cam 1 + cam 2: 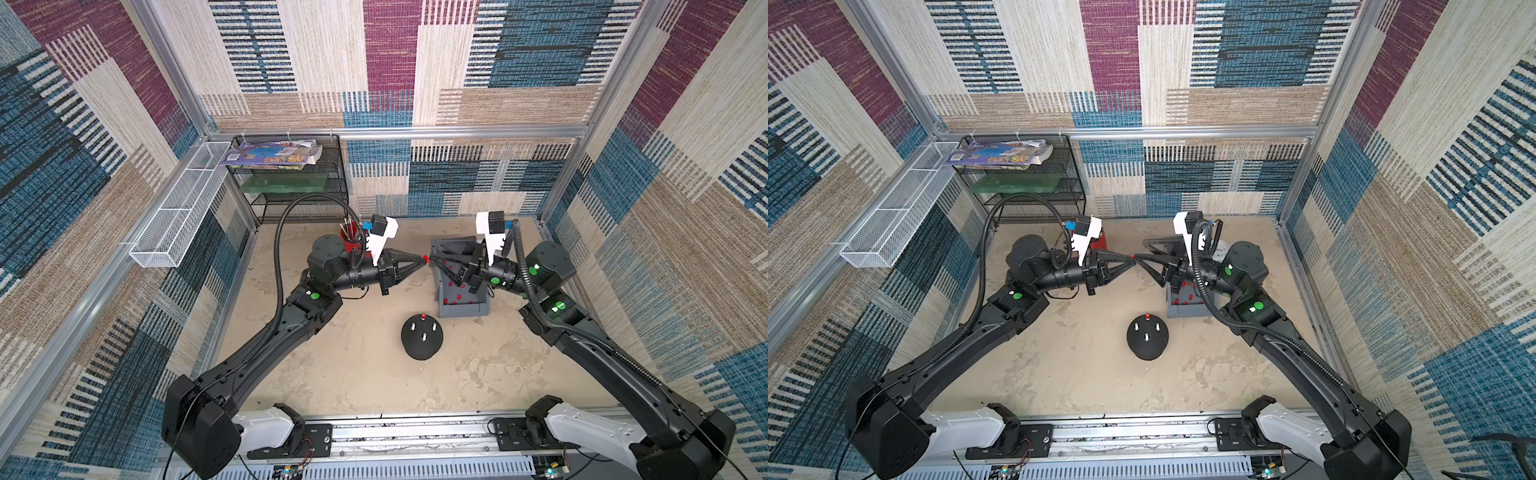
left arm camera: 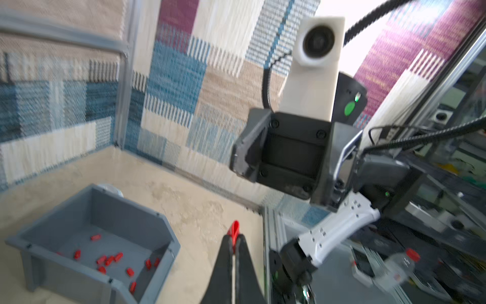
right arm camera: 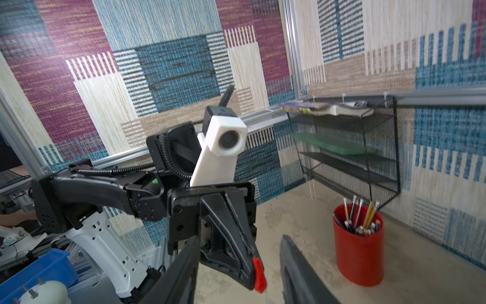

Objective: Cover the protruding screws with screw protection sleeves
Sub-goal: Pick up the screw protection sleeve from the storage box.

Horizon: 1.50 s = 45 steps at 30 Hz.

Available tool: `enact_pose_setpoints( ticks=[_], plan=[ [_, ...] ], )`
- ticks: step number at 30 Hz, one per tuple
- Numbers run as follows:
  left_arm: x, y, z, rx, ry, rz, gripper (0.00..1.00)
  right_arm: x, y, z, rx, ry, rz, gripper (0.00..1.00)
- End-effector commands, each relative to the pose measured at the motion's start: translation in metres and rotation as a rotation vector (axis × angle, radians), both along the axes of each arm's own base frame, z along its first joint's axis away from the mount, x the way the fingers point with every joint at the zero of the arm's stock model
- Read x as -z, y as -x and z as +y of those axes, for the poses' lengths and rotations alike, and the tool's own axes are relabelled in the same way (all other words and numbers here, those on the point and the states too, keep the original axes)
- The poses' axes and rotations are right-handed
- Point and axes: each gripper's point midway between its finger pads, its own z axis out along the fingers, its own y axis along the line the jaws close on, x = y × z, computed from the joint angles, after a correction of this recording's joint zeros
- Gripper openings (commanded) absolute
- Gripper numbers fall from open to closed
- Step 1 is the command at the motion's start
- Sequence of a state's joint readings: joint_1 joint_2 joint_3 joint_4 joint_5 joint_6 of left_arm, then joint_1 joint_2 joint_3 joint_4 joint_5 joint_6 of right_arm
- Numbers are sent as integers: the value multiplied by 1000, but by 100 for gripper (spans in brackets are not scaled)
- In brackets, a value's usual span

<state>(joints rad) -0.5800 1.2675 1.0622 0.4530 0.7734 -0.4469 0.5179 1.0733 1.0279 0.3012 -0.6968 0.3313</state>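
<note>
Left gripper (image 2: 233, 238) clamped on a red sleeve (image 2: 234, 229) in mid-air.
Right gripper (image 1: 435, 259) faces it, jaws apart; more sleeves (image 2: 110, 259) lie in the gray bin (image 1: 461, 309); on the black dome (image 1: 419, 349) beside it one screw (image 1: 423, 317) is capped red, three bare.

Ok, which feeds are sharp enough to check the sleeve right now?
Left wrist view: smeared, gray bin soft, one patch blown out. Right wrist view: mostly crisp, the sleeve slightly soft. Both top views: sharp, edges bowed.

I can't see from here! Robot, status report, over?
Left tool shut on red sleeve. Right tool open beside it. Dome: one screw capped, three bare. Nothing blocking.
</note>
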Motion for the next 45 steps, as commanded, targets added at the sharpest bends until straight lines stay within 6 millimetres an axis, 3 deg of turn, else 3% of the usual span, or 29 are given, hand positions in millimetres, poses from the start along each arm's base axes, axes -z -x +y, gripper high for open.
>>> enact_pose_setpoints(
  ticks=[1,6,16,23,36,45],
  plan=[
    [-62,-4,25,-112,283,-64,0,-39,11,-3,-27,-117,-114,42],
    [-93,9,41,-98,448,-95,0,-57,23,9,-89,-157,-185,38],
    [-125,43,51,-6,551,-184,0,-83,35,18,-139,-245,-252,32],
    [-130,51,51,17,577,-205,0,-96,45,33,-198,-258,-286,30],
    [-131,65,46,82,569,-222,0,-97,44,51,-232,-236,-278,25],
    [-128,67,50,74,580,-227,0,-94,46,55,-250,-228,-278,13]
  ],
)
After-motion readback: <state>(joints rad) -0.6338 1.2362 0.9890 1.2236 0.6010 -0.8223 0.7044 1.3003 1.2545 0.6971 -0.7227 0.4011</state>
